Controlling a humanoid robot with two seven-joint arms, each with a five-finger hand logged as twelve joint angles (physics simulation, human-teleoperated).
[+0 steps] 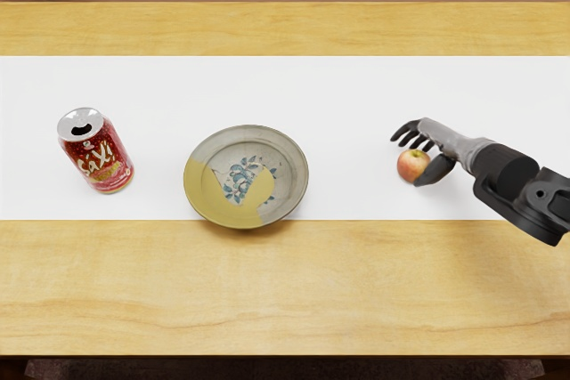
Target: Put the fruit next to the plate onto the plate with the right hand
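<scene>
One small red-and-yellow apple (412, 165) sat on the white runner (356, 86), well right of the grey-and-mustard ceramic plate (200, 186) and just left of the right hand (438, 150), whose dark fingers (408, 136) were spread apart beyond it, not yet clamped.
</scene>
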